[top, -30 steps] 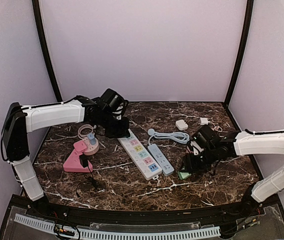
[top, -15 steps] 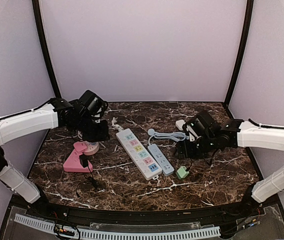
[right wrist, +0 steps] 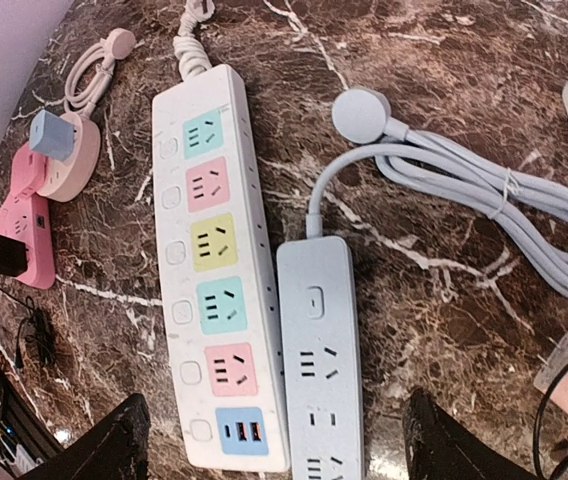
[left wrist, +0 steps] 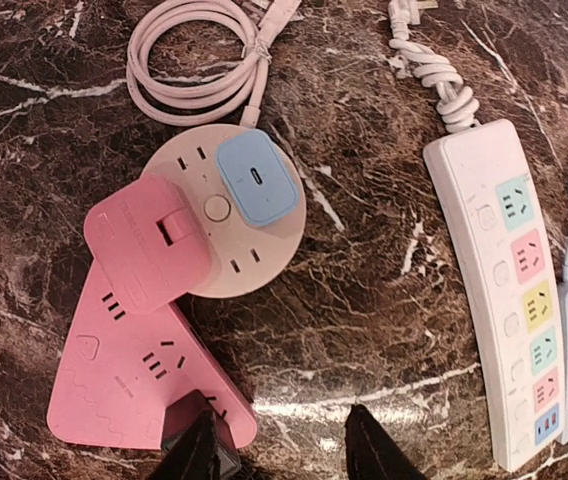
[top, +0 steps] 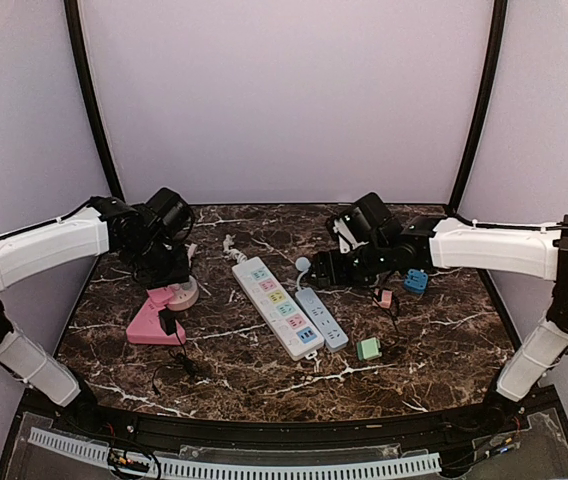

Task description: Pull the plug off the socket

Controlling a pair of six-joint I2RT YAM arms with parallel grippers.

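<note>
Our left gripper (left wrist: 284, 455) is let go, its two dark fingers (left wrist: 369, 452) standing apart with only bare marble table (left wrist: 364, 330) between them, nothing gripped. Right next to one finger sits the black plug (top: 168, 322), stuck into the near corner of the pink triangular power strip (left wrist: 134, 375); we can't tell if the finger touches it. Just past that strip is the round beige socket (left wrist: 254, 260), with a light blue charger plug (left wrist: 254, 180) seated in its top and a pink square block (left wrist: 149, 250) overlapping its edge and the pink strip. A coiled pink cable (left wrist: 194, 60) lies just beyond the round socket. Over on our other side, the right gripper (right wrist: 279, 445) is spread wide and holds nothing, hanging above the long white power strip (right wrist: 209, 270) with coloured outlets and the pale blue power strip (right wrist: 319, 340) lying right beside it. The blue strip's bundled cable (right wrist: 464, 190) loops off toward the far side. Loose on the marble near the right arm we spot a green adapter (top: 367, 347), a pink adapter (top: 385, 297) and a blue adapter (top: 416, 281), all apart from any strip.
</note>
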